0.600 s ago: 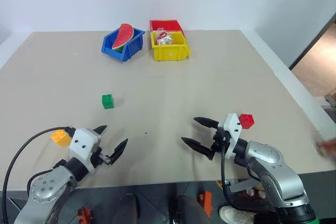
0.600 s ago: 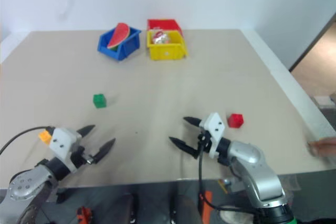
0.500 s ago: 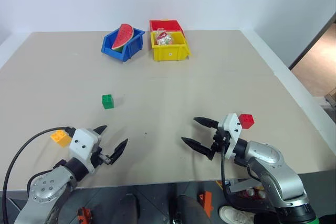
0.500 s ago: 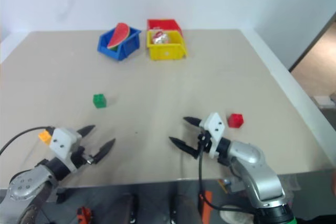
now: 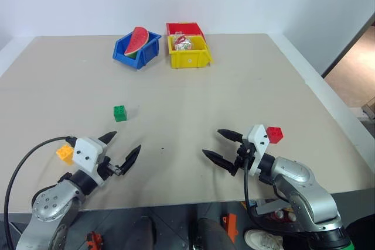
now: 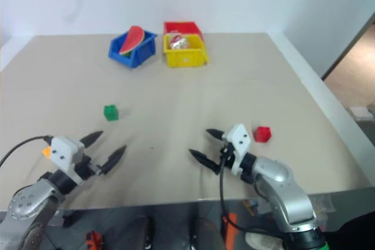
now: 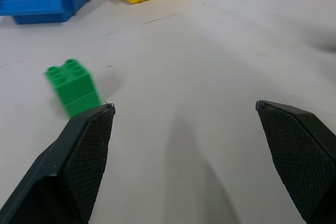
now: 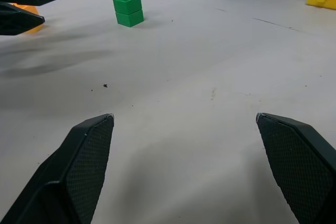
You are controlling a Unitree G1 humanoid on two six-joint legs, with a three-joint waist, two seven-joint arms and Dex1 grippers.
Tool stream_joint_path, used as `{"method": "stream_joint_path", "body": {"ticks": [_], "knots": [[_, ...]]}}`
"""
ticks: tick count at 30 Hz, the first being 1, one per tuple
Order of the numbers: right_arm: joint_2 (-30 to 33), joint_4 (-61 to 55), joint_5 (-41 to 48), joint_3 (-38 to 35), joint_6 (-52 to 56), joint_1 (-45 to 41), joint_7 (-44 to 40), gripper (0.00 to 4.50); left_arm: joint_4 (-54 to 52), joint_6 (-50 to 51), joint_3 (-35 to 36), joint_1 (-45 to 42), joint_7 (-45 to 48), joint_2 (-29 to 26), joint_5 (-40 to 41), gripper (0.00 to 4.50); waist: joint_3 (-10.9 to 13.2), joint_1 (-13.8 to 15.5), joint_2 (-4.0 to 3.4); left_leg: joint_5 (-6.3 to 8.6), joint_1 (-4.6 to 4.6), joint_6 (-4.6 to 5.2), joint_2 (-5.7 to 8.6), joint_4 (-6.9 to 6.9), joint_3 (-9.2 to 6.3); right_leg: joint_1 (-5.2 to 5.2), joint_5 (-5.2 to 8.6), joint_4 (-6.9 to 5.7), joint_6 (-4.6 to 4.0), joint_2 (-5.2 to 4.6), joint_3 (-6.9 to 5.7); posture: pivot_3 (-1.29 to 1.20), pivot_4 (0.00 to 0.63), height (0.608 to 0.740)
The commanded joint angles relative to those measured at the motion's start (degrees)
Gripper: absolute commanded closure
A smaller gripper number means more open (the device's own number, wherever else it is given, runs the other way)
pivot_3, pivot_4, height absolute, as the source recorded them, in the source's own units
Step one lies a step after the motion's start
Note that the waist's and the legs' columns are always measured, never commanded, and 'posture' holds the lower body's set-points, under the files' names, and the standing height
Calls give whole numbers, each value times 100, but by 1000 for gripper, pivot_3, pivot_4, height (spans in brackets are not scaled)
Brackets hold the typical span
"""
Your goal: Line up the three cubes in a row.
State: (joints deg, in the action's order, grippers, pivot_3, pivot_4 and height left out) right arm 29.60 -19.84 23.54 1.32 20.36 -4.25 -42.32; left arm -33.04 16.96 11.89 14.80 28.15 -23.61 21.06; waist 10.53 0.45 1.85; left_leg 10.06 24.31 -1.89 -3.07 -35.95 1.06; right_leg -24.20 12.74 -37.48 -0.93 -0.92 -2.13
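Note:
The green cube (image 5: 120, 113) stands alone on the beige table, left of centre. The yellow-orange cube (image 5: 64, 153) lies near the front left, partly behind my left wrist. The red cube (image 5: 275, 134) rests at the front right, just behind my right wrist. My left gripper (image 5: 120, 150) hovers open near the front edge, its fingers empty, with the green cube (image 7: 73, 87) ahead of it. My right gripper (image 5: 220, 145) is open and empty too, pointing toward the table's middle; the green cube (image 8: 128, 10) shows far ahead of it.
At the back of the table (image 5: 234, 86) stand a blue bin (image 5: 137, 48) holding a watermelon slice, a yellow bin (image 5: 188, 51) with a wrapped item, and a red bin (image 5: 185, 28) behind it. The table's right edge runs along a white strip.
My left gripper has shifted a little up and left in the head views, closer to the yellow-orange cube. The right arm has stayed put. A blurred hand at the far right edge is gone.

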Motion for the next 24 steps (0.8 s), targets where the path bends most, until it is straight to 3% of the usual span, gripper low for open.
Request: {"method": "stream_joint_path", "body": {"ticks": [1, 4, 10, 15, 18, 24], "knots": [[109, -182, 155, -292, -45, -17, -63, 0, 22, -165, 272, 88, 98, -82, 126, 45, 0, 0, 0, 0, 0, 0, 0, 0, 0, 0, 0, 0, 0, 0, 0, 0, 150, 740], [147, -176, 228, -419, -42, -31, -72, 0, 47, -140, 280, 97, 265, -188, 183, 45, 0, 1, 1, 0, 0, 0, 0, 0, 0, 0, 0, 0, 0, 0, 0, 0, 150, 740], [166, 160, 350, -1005, 105, -832, 406, 0, -453, 102, -465, -86, 972, -696, 369, 45, 0, -1, 0, -1, -1, 1, -2, -7, 16, -5, -7, 0, 2, 1, 3, 0, 150, 740], [476, 1029, -178, -1356, 245, -1603, 1015, 0, -452, 400, -1056, -623, 1918, -1337, 717, 45, -1, 2, -3, -3, 0, 6, 0, -13, 28, -6, -13, 1, 2, 1, 7, 0, 150, 740], [451, 1110, -365, -1519, 513, -1675, 1574, 0, -273, 368, -1190, -957, 2052, -1412, 675, 45, -2, 3, -4, 1, 1, 13, 0, -11, 34, -7, -14, 1, 3, 1, 11, 0, 150, 740], [203, 201, -376, -1733, 936, -1072, 2233, 0, -28, 289, -1310, -1234, 2154, -1372, 614, 45, -4, 1, -6, 14, 0, 32, -4, 10, 44, -17, -30, 1, 44, 15, 42, 0, 150, 740]]}}
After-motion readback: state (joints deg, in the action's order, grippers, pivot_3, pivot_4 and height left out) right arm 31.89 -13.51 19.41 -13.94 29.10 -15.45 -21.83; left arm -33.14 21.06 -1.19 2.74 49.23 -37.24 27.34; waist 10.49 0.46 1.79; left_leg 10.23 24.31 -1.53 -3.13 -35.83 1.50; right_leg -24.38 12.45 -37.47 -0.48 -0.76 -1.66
